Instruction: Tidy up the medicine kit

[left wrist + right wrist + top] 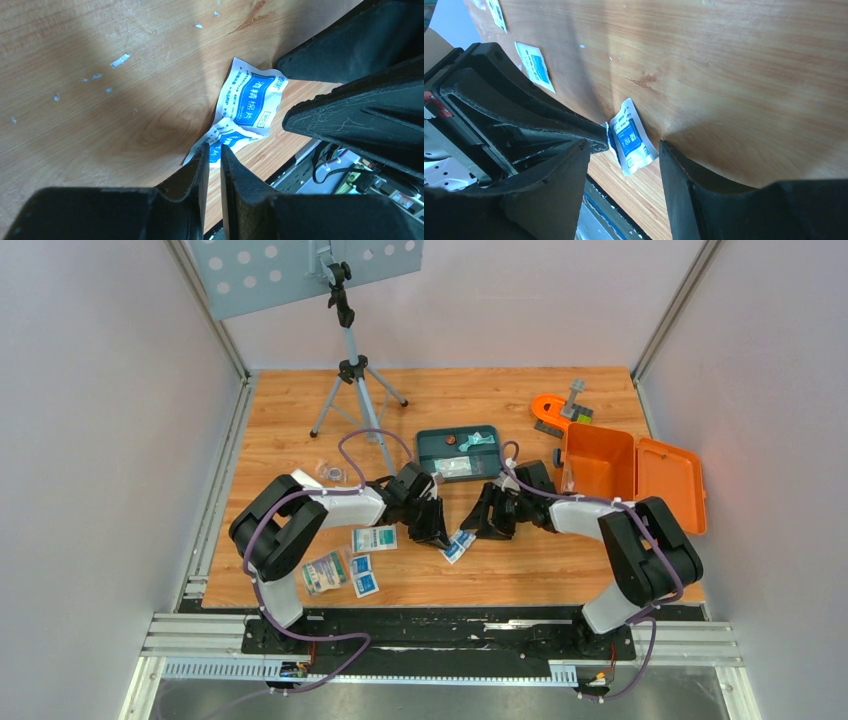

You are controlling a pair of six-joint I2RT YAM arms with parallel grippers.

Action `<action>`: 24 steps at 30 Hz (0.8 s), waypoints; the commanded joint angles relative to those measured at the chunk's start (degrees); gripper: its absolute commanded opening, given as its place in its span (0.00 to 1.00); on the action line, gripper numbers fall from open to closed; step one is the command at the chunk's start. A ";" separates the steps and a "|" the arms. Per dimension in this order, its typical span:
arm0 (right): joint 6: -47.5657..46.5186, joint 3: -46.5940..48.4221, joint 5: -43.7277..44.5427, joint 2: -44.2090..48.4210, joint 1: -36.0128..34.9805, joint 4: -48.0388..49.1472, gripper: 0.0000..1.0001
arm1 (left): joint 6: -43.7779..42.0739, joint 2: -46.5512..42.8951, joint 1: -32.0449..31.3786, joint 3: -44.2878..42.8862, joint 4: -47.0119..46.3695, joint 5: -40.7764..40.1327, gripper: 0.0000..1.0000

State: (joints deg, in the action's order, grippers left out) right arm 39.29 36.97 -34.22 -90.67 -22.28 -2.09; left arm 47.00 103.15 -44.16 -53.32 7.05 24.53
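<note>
Two blue-and-white alcohol pad packets (pixel 458 546) lie overlapping on the wooden table between my grippers. In the left wrist view the upper packet (pixel 252 97) lies flat and the lower one (pixel 227 136) is crumpled. My left gripper (pixel 214 147) is nearly closed, its tips pinching the edge of the lower packet; it also shows in the top view (pixel 437 533). My right gripper (pixel 624 150) is open and empty, its fingers straddling the packet (pixel 630 137) just above the table, facing the left gripper (pixel 480 525).
A teal tray (pixel 430 437) with small items sits behind the grippers. An open orange case (pixel 630 480) stands at the right, an orange tool (pixel 553 408) behind it. More packets (pixel 366 560) and a green-white pack (pixel 323 572) lie front left. A tripod (pixel 350 370) stands at the back.
</note>
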 commanded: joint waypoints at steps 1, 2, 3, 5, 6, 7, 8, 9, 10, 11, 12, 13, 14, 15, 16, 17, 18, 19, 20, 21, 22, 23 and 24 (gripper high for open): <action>4.04 -2.61 -2.46 -0.57 0.29 5.41 0.56 | -2.08 1.99 -0.22 -0.61 2.00 -2.36 0.23; 4.65 -3.06 -2.59 -0.41 0.28 5.89 0.55 | -2.13 2.04 -0.22 -0.57 2.05 -2.45 0.23; 5.29 -3.39 -2.37 -0.11 0.35 6.02 0.55 | -2.28 2.04 -0.22 -0.61 2.11 -2.46 0.23; 6.14 -4.24 -1.48 1.35 0.52 6.27 0.54 | -2.50 2.07 -0.22 -0.75 2.49 -2.55 0.23; 6.50 -4.61 -1.17 1.79 0.66 6.30 0.54 | -2.65 2.01 -0.22 -0.98 2.98 -2.69 0.23; 6.82 -4.87 -1.08 1.96 0.86 6.43 0.54 | -2.96 1.99 -0.22 -1.08 3.15 -2.71 0.23; 7.05 -5.07 -1.30 1.98 0.94 6.78 0.54 | -3.12 1.86 -0.22 -1.19 3.41 -2.75 0.23; 7.19 -5.14 -1.39 1.70 0.96 7.22 0.54 | -3.26 1.87 -0.22 -1.23 3.45 -2.79 0.23; 7.35 -5.24 -1.57 1.32 0.95 7.72 0.53 | -3.48 1.92 -0.22 -1.32 3.60 -2.75 0.23; 7.56 -5.24 -2.00 0.62 0.98 8.48 0.53 | -3.53 1.94 -0.22 -1.33 3.65 -2.70 0.23; 8.01 -5.43 -2.52 -0.09 0.99 9.65 0.52 | -3.62 1.96 -0.22 -1.39 3.66 -2.55 0.23; 8.87 -5.76 -3.05 -0.72 1.01 11.23 0.52 | -3.64 2.00 -0.22 -1.37 3.67 -2.51 0.23; 9.91 -6.20 -3.44 -1.40 1.01 12.99 0.51 | -3.73 2.08 -0.22 -1.35 3.67 -2.31 0.23; 11.20 -6.71 -3.86 -2.11 1.01 14.91 0.50 | -3.75 2.16 -0.22 -1.39 3.63 -2.30 0.23; 12.72 -7.41 -4.46 -2.72 1.01 17.06 0.49 | -3.76 2.21 -0.22 -1.43 3.65 -2.15 0.23; 14.45 -8.07 -4.75 -3.18 1.01 19.57 0.48 | -3.76 2.24 -0.22 -1.43 3.67 -2.02 0.23; 15.68 -8.90 -4.88 -3.37 1.01 21.30 0.46 | -3.83 2.24 -0.22 -1.50 3.71 -1.98 0.23; 17.05 -9.85 -4.82 -3.31 1.01 23.18 0.45 | -3.84 2.12 -0.22 -1.52 3.79 -1.93 0.23; 18.23 -10.62 -4.73 -3.18 1.01 24.67 0.44 | -3.85 2.13 -0.22 -1.56 3.82 -1.90 0.23; 19.09 -11.30 -4.66 -2.99 1.01 25.84 0.43 | -3.85 1.98 -0.22 -1.64 3.93 -1.93 0.23; 19.99 -11.94 -4.51 -2.63 0.95 26.78 0.42 | -3.85 1.93 -0.22 -1.72 3.98 -1.94 0.23; 20.53 -12.49 -4.35 -2.21 0.86 27.50 0.41 | -3.85 1.87 -0.22 -1.88 4.19 -1.97 0.23; 20.71 -12.78 -3.84 -1.74 0.80 27.41 0.40 | -3.96 1.83 -0.22 -2.01 4.28 -2.04 0.23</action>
State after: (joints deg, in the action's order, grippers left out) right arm 55.90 26.37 -39.13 -92.88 -21.34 19.05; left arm 45.47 103.55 -44.16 -54.22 8.25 24.93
